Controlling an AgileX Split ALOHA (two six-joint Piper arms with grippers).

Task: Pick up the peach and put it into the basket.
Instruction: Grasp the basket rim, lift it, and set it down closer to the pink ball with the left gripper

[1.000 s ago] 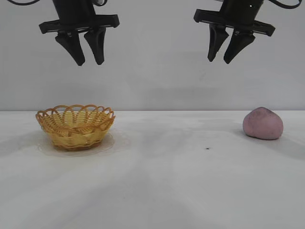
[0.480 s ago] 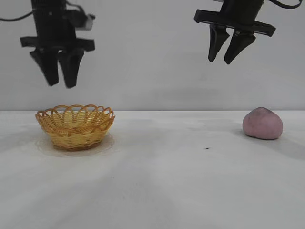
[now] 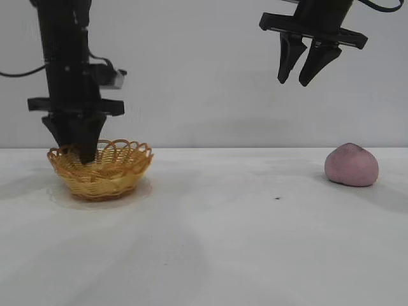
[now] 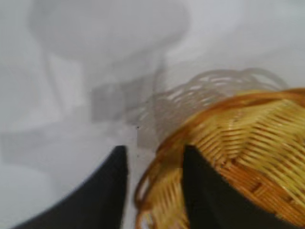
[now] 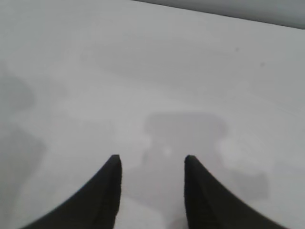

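The pink-mauve peach [image 3: 351, 164] lies on the white table at the right. The yellow wicker basket [image 3: 109, 171] stands at the left and is empty. My left gripper [image 3: 78, 150] is down at the basket's left rim. In the left wrist view [image 4: 155, 150] its jaws are closing and straddle the looped rim [image 4: 157, 164], one finger inside the basket and one outside. My right gripper [image 3: 295, 79] hangs high above the table, left of the peach, open and empty. Its wrist view [image 5: 151, 160] shows mostly bare table, with a sliver of the peach at the bottom edge.
The white table [image 3: 242, 242] runs wide between basket and peach. A tiny dark speck [image 3: 278, 198] lies on it left of the peach. A grey wall stands behind.
My left arm has moved left and come down from high above the basket until its fingers straddle the basket's left rim. The right arm and the peach have not moved.
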